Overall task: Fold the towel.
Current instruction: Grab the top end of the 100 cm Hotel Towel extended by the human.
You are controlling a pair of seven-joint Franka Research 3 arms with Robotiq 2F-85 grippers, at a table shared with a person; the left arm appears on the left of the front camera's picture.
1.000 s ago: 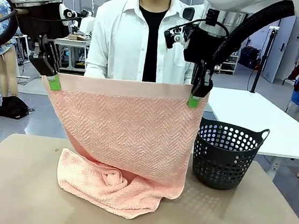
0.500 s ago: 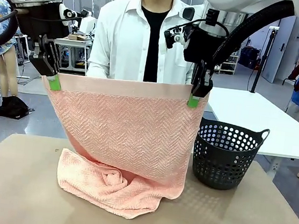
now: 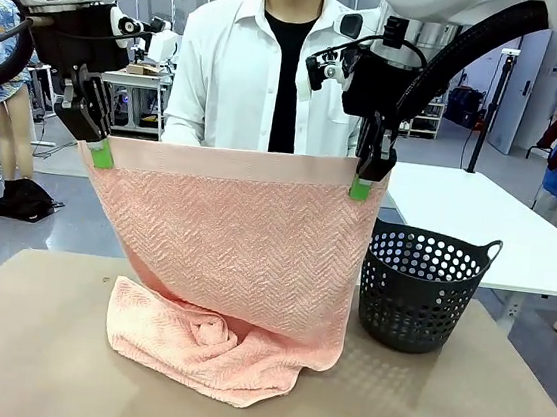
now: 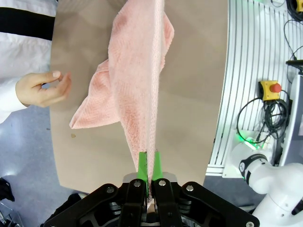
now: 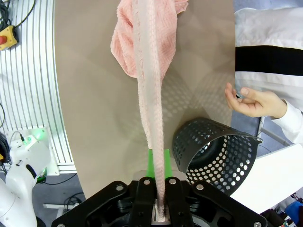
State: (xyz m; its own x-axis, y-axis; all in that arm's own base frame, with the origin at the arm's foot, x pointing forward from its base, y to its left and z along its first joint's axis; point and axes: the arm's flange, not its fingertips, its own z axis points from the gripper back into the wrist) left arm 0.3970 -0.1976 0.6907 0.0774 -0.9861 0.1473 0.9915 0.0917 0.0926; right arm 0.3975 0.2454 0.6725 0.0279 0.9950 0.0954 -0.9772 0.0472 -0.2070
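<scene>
Raised upper left and centre-right: left fingers point(image 3: 101, 154), right fingers point(image 3: 360, 188), each clamped on a top corner of towel point(image 3: 234, 249) hanging between.

We see the towel point(image 3: 228, 253) hung between left gripper point(image 3: 101, 155) and right gripper point(image 3: 360, 188), lower end on the table point(image 3: 22, 340). The basket point(image 3: 418, 290) sits right of it, with the person point(image 3: 224, 71) behind.

The salmon-pink towel point(image 3: 228, 253) hangs spread upright, lower end bunched on the table.
</scene>
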